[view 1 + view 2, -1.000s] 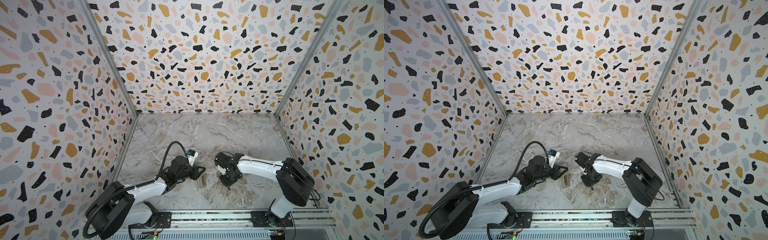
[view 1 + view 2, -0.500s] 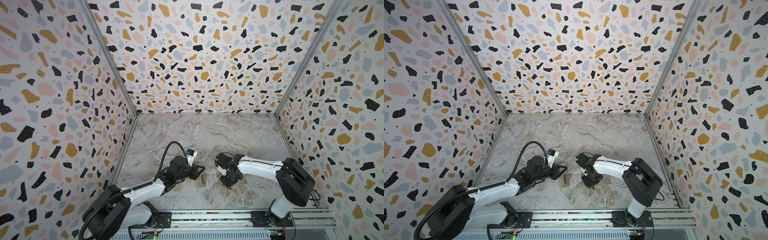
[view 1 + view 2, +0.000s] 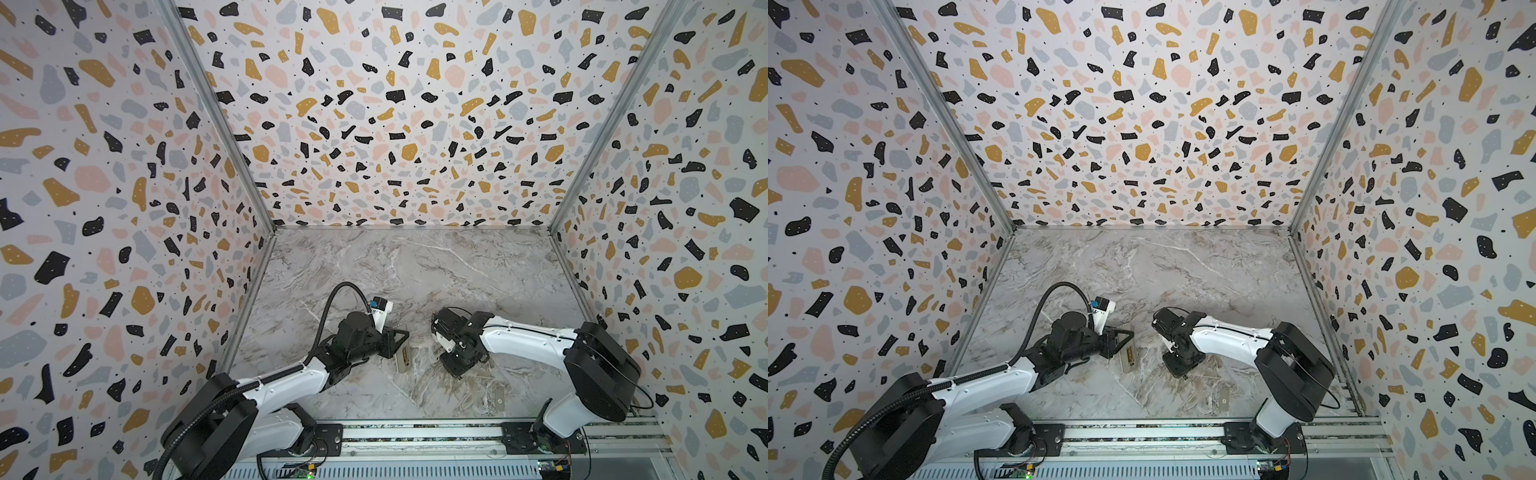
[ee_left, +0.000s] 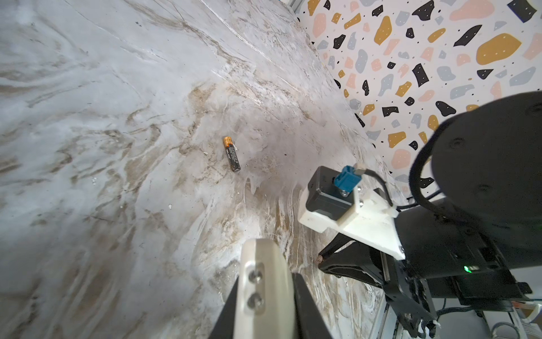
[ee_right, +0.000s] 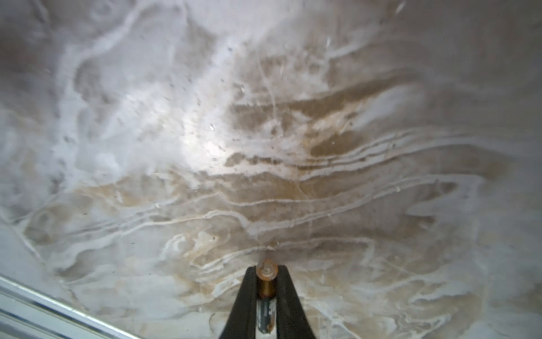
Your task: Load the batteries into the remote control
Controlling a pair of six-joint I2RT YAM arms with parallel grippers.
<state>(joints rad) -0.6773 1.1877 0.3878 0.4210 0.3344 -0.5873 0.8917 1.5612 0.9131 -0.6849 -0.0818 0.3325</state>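
marble table [image 5: 176, 117], right gripper [image 5: 266, 268] — battery [image 5: 266, 286] clamped

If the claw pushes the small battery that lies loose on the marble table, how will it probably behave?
The battery is a smooth round cylinder lying on its side, so a sideways push would probably roll it. The marble table looks flat and glossy, so it may also slide or spin.

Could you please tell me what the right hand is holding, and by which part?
A battery, pinched by its sides in the right hand, its copper end level with the fingertips.
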